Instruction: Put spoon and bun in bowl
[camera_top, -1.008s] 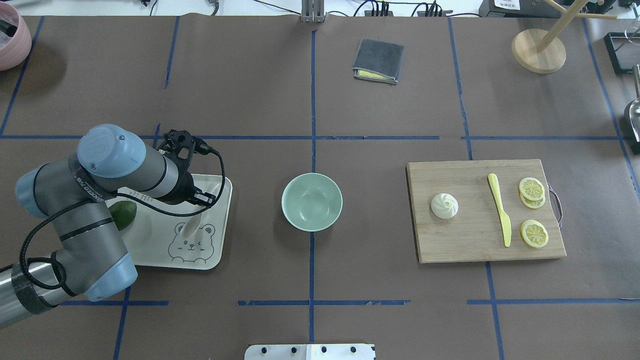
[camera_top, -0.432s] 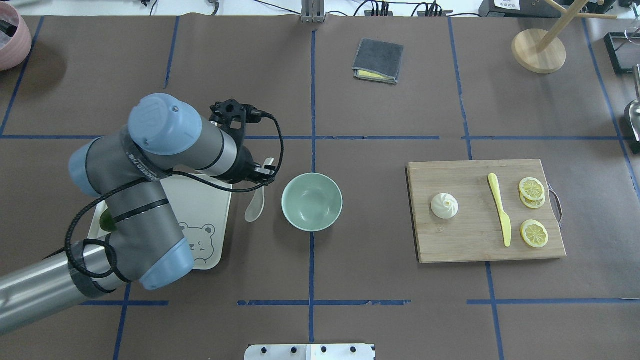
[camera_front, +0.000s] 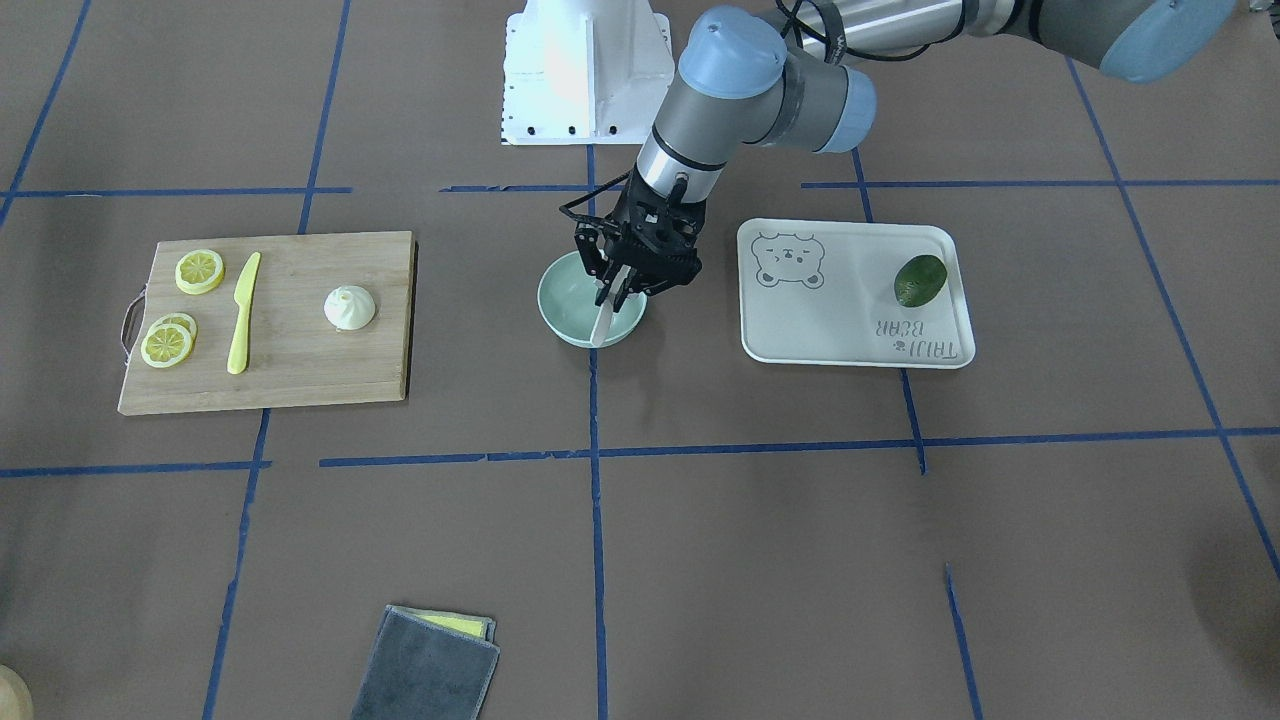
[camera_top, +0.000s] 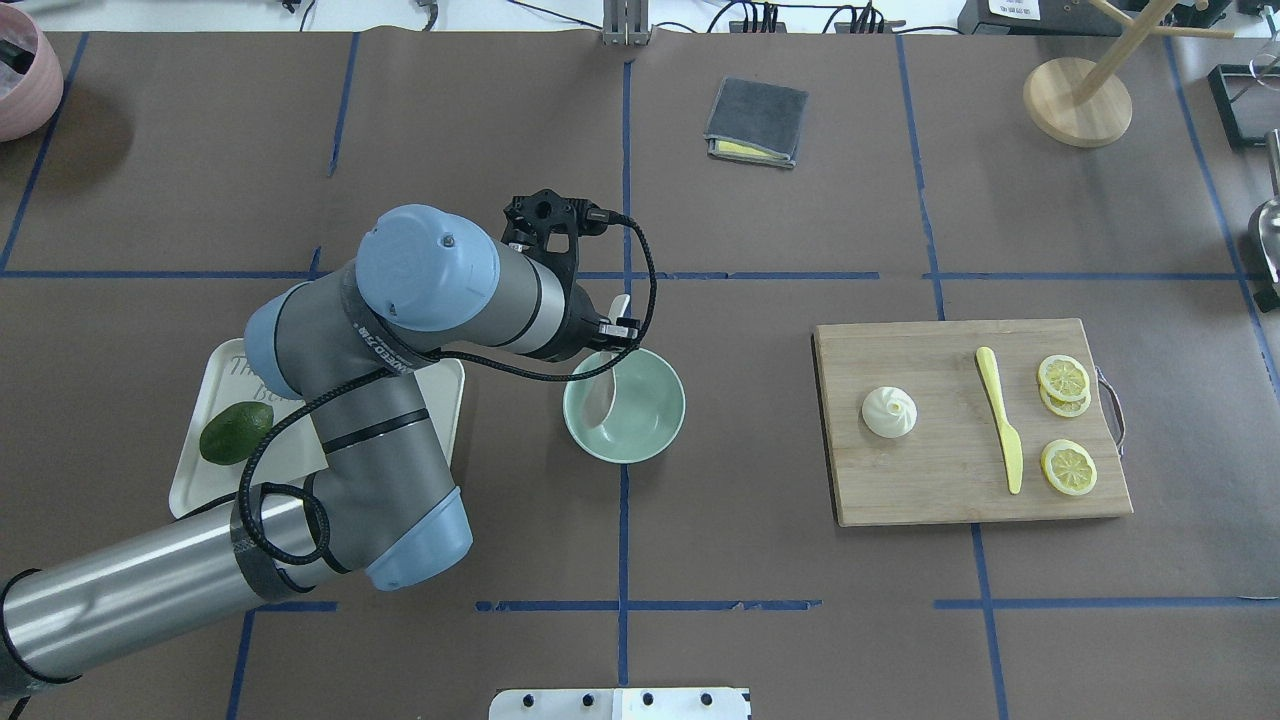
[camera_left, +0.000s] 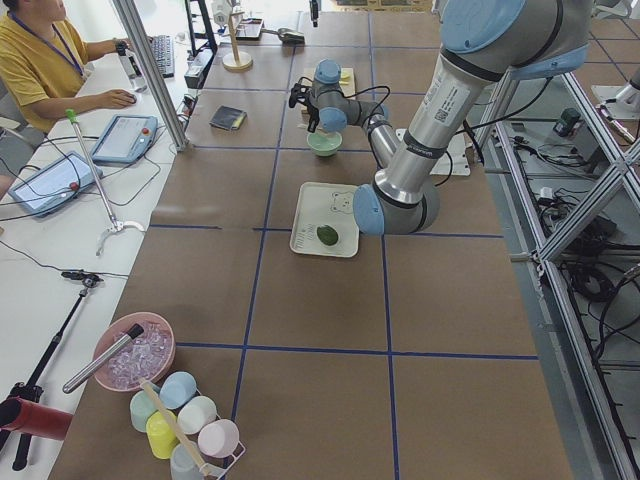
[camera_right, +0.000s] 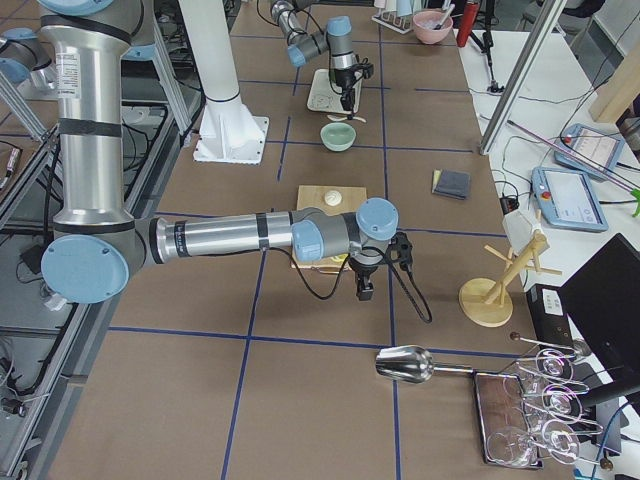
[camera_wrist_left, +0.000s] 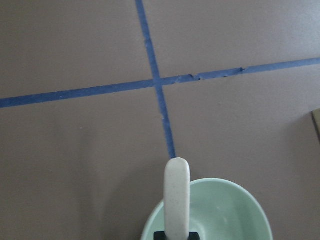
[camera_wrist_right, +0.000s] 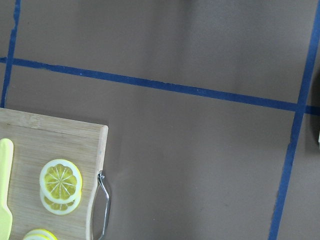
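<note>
My left gripper is shut on the off-white spoon and holds it by the handle over the near-left part of the mint-green bowl, scoop hanging down into it. The front view shows the gripper, the spoon and the bowl. The left wrist view shows the spoon above the bowl. The cream-white bun sits on the wooden cutting board. My right gripper shows in the exterior right view, past the board; I cannot tell its state.
A yellow plastic knife and lemon slices lie on the board right of the bun. A cream bear tray with an avocado is left of the bowl. A grey cloth and wooden stand are at the back.
My left arm has carried the spoon to the right, from the bear tray across the table to over the bowl. The bun and board have not moved.
</note>
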